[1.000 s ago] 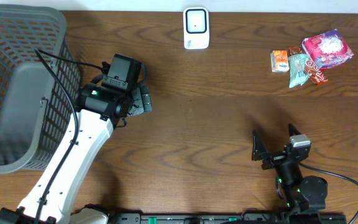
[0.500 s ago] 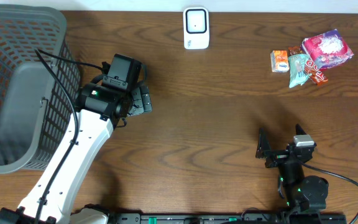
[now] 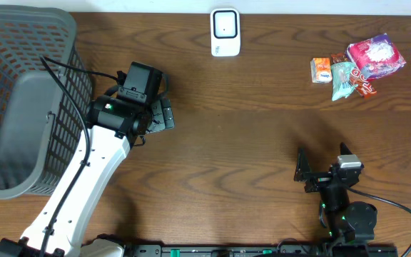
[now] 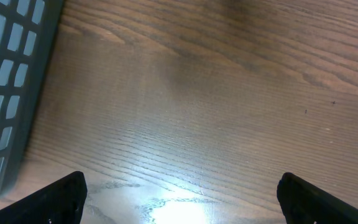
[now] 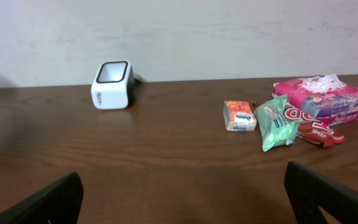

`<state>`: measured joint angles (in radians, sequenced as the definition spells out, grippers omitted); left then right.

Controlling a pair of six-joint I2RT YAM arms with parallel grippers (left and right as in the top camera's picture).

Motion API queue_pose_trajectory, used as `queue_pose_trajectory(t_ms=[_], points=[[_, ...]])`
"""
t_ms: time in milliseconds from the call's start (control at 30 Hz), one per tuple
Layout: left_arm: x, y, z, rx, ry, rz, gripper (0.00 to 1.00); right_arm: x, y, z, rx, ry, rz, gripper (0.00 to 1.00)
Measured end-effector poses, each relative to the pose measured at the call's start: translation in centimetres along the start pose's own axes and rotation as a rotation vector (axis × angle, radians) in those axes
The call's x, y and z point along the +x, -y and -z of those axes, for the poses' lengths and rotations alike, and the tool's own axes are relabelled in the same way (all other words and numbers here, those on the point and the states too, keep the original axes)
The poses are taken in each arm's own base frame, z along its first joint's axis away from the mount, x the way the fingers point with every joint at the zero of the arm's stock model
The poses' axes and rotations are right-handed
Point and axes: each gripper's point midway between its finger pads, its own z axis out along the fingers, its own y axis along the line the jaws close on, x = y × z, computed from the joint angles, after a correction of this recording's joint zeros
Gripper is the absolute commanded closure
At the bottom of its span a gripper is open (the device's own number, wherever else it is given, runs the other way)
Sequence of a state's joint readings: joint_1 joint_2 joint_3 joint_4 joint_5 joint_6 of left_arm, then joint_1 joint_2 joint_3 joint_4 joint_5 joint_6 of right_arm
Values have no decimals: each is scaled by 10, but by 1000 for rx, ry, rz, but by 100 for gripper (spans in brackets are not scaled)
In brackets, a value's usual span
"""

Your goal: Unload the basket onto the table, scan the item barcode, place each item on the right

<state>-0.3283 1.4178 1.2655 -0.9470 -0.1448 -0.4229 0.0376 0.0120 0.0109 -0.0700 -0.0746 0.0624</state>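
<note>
A white barcode scanner (image 3: 225,32) stands at the table's far edge, also in the right wrist view (image 5: 112,84). The items lie in a cluster at the far right: an orange packet (image 3: 321,69) (image 5: 239,116), a green packet (image 3: 342,78) (image 5: 273,122), a pink pack (image 3: 374,56) (image 5: 323,95) and a red wrapper (image 3: 363,86) (image 5: 316,130). My left gripper (image 3: 161,113) (image 4: 180,202) hangs open over bare wood beside the basket. My right gripper (image 3: 322,170) (image 5: 185,202) is open near the front edge, facing the items, with nothing between its fingers.
A large grey mesh basket (image 3: 20,93) fills the left end of the table, its wall showing in the left wrist view (image 4: 8,81). A pale wall rises behind the table's far edge.
My right gripper shifted slightly right, then held still. The left arm has not moved.
</note>
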Motion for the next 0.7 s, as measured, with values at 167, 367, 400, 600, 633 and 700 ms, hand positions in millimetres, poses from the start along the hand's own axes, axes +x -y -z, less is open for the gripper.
queue_pose_trajectory(t_ms=[167, 367, 400, 600, 633, 700], points=[[3, -5, 0, -25, -9, -29, 2, 0, 0, 0, 0, 0, 0, 1], [5, -9, 0, -46, -15, -69, 2, 0, 0, 0, 0, 0, 0, 1], [0, -7, 1, -35, 7, -62, 2, 0, 0, 0, 0, 0, 0, 1], [-20, 2, 17, 78, 205, -13, 2, 0, 0, 0, 0, -1, 0, 1], [-20, 2, 18, 95, 239, -4, 3, 0, 0, 0, 0, -1, 0, 1], [-15, -4, 18, 122, 291, 5, 2, 0, 0, 0, 1, 0, 0, 1]])
